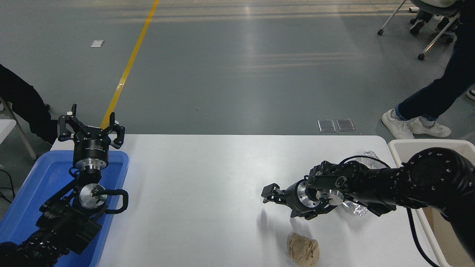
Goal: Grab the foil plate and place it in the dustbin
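Note:
The foil plate (355, 208) lies on the white table (193, 178) at the right, mostly hidden under my right arm; another silver edge of it shows behind the arm. My right gripper (269, 193) points left, about a hand's width past the plate to its left. It is open and holds nothing. The cream dustbin (408, 145) stands at the table's right edge, partly covered by my right arm. My left gripper (91, 126) is parked open over the blue tray at the lower left.
A crumpled tan paper ball (303, 250) lies near the front edge, below my right gripper. A shallow blue tray (33, 185) sits at the table's left end. A person's legs (434, 96) and a wheeled chair are on the floor at the top right.

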